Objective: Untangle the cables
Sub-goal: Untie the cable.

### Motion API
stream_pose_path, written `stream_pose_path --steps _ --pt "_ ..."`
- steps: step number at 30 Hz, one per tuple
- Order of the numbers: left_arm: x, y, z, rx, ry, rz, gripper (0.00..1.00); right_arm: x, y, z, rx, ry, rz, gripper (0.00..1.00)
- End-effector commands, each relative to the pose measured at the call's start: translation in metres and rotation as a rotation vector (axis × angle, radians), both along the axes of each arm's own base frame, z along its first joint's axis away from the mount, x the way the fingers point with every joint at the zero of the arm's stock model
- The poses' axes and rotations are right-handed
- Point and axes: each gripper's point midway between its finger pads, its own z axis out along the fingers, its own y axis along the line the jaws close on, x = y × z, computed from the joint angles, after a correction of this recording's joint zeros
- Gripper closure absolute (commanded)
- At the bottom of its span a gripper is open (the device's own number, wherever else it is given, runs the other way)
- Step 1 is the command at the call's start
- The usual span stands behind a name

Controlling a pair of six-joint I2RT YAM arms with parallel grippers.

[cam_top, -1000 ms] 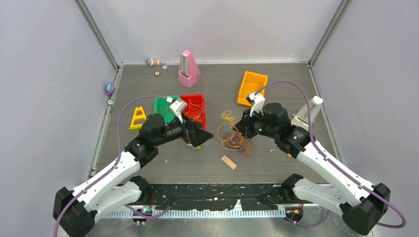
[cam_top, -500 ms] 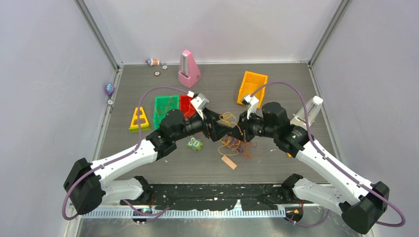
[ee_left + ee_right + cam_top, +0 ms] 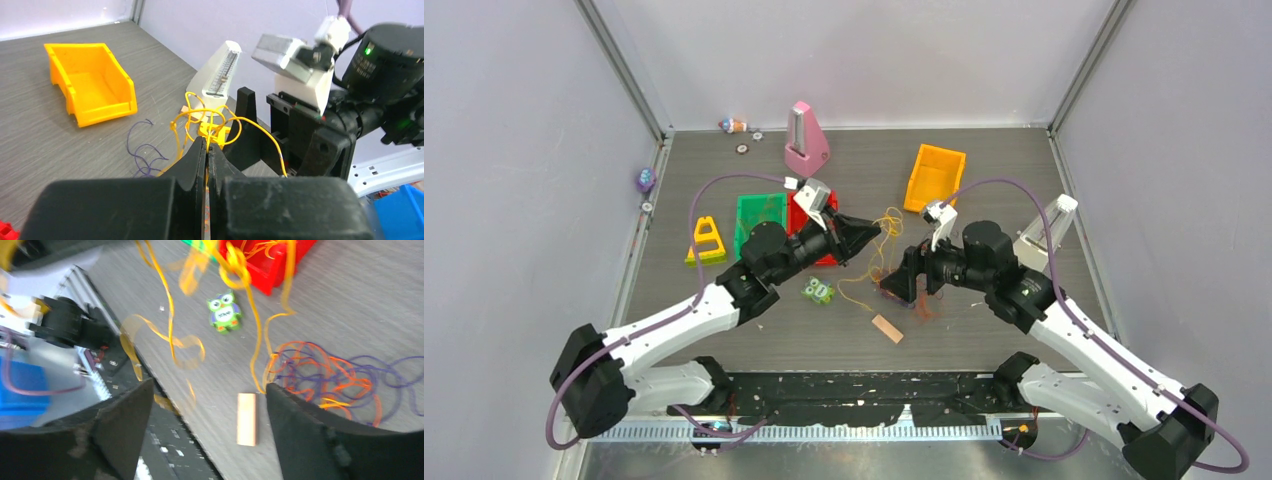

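Observation:
The cables are thin strands in yellow, orange and purple. My left gripper [image 3: 865, 232] is shut on a yellow cable [image 3: 888, 222] and holds it above the table; in the left wrist view yellow loops [image 3: 210, 120] rise from the closed left gripper [image 3: 207, 145]. The orange and purple tangle [image 3: 330, 375] lies on the table, partly under my right gripper [image 3: 902, 284]. That right gripper [image 3: 209, 390] is open with nothing between its fingers. Yellow strands [image 3: 170, 315] hang blurred in front of it. One purple strand [image 3: 142, 150] lies loose on the table.
A wooden block [image 3: 887, 328] and an owl toy [image 3: 818, 291] lie near the front. Behind stand a pink metronome [image 3: 805, 140], an orange bin [image 3: 934, 178], a white metronome [image 3: 1046, 232], a green tray [image 3: 759, 215] and a yellow frame [image 3: 707, 240].
My left gripper reached into the cables, shut on a yellow strand and rose with it. My right gripper opened, let go of the cables and dropped slightly toward the front.

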Motion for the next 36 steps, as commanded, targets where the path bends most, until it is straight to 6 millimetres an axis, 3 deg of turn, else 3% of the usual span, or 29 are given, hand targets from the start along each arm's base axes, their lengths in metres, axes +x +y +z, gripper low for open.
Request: stream_pose_path --steps 1,4,10,16,18,22,27,31,36 --pt "-0.001 0.021 0.044 -0.07 -0.074 0.058 1.0 0.017 -0.014 -0.005 -0.001 -0.095 -0.117 0.01" --pt "-0.007 0.03 0.06 -0.063 -0.089 0.066 1.0 0.02 -0.012 -0.024 -0.003 -0.096 -0.118 0.05" --pt "-0.016 0.043 0.091 -0.07 -0.117 0.07 1.0 0.038 0.004 -0.041 0.04 -0.142 -0.115 0.05" --pt "-0.025 0.048 0.117 -0.094 -0.121 0.051 1.0 0.075 0.016 -0.067 -0.048 -0.139 -0.24 0.05" --pt "-0.029 0.054 0.126 -0.112 -0.136 0.055 1.0 0.097 0.006 -0.094 -0.124 -0.089 -0.378 0.05" --pt "-0.033 0.092 0.148 -0.137 -0.185 0.17 1.0 0.106 -0.012 -0.136 -0.243 0.02 -0.521 0.04" --pt "-0.044 0.15 0.165 -0.096 -0.239 0.341 1.0 0.093 -0.044 -0.171 -0.365 0.116 -0.64 0.03" --pt "-0.045 0.207 0.155 -0.036 -0.227 0.564 1.0 0.081 -0.082 -0.183 -0.451 0.169 -0.779 0.1" --pt "-0.042 0.266 0.123 0.085 -0.173 0.824 1.0 0.07 -0.121 -0.181 -0.487 0.206 -0.954 0.18"
